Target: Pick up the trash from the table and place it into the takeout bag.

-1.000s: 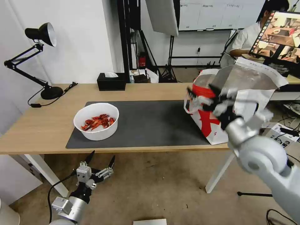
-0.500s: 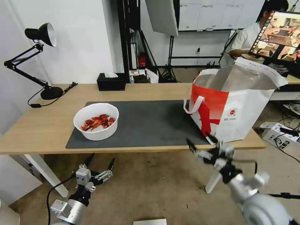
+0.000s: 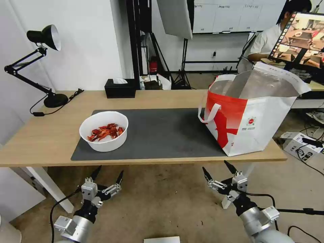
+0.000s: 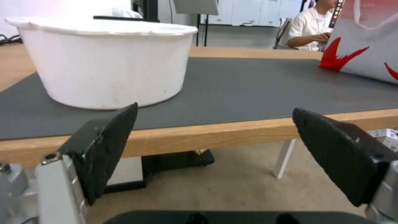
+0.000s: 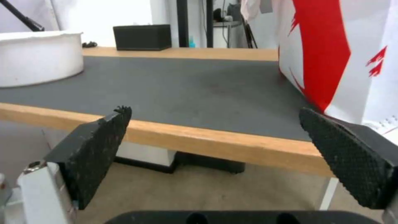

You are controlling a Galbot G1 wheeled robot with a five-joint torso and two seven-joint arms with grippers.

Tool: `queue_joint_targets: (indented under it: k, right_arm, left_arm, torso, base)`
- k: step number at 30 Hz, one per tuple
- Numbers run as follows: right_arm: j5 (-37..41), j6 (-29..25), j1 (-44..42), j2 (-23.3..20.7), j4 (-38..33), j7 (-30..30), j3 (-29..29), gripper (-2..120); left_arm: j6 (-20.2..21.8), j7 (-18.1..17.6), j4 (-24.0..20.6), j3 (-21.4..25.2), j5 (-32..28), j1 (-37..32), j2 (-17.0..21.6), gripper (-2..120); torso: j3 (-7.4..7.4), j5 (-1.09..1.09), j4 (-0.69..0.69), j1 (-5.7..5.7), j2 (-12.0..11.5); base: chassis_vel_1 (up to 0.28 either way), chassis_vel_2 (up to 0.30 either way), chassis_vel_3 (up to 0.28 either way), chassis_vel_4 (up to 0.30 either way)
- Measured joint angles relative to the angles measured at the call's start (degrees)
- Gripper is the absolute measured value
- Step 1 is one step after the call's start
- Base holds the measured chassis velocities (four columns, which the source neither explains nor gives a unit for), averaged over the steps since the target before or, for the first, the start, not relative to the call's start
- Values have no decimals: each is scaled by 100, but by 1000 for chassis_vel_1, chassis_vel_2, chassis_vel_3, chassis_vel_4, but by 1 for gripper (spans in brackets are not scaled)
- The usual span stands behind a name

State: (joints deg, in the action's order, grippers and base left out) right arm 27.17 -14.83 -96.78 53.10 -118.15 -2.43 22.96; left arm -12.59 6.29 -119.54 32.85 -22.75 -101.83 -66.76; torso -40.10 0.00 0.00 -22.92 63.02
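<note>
A white round bowl of red crayfish shells, the trash [image 3: 104, 131] [image 4: 105, 60] [image 5: 38, 57], sits on the left end of the dark mat on the table [image 3: 44, 141]. At the table's right end stands the takeout bag [image 3: 251, 113] [image 5: 344, 59] [image 4: 365, 37], white with a red panel and open at the top. My left gripper [image 3: 108, 172] [image 4: 213, 155] hangs open below the table's front edge, under the bowl. Below that same edge and near the bag, my right gripper [image 3: 217, 169] [image 5: 213, 155] is open with nothing in it.
A black tissue box [image 3: 120, 88] [image 5: 142, 37] sits at the table's back edge. A black desk lamp [image 3: 33, 64] stands at the far left. The mat [image 3: 162, 131] is bare between bowl and bag. White table legs [image 3: 50, 189] stand below. Boxes and cables lie at right.
My right arm has swung down from in front of the takeout bag's mouth to below the table's front edge. The left gripper has barely moved.
</note>
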Motion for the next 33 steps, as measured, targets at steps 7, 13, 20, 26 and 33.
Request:
queue_joint_targets:
  k: [7, 13, 20, 26, 33]
  right_arm:
    - [-70, -36, 66, 46, 94, -7, -95, 100]
    - [-61, -41, 142, 56, 142, -9, -118, 100]
    - [-54, -35, 188, 51, 160, -34, -139, 100]
    - [-50, -25, 189, 48, 160, -38, -140, 100]
    - [-45, -20, 189, 46, 160, -41, -140, 100]
  left_arm:
    - [-6, 3, -5, 16, 2, -18, -4, 100]
    - [-8, 5, -5, 25, -6, -20, -2, 100]
    - [-7, 5, 8, 23, 8, -15, -4, 100]
    - [86, -14, -116, 122, -134, 37, 116, 100]
    - [458, -291, -376, 344, -655, 484, 499, 100]
  torso:
    - [0, 0, 0, 0, 0]
    - [0, 0, 0, 0, 0]
    - [0, 0, 0, 0, 0]
    - [0, 0, 0, 0, 0]
    - [0, 0, 0, 0, 0]
  base:
    - [0, 0, 0, 0]
    - [0, 0, 0, 0]
    - [0, 0, 0, 0]
    - [0, 0, 0, 0]
    - [0, 0, 0, 0]
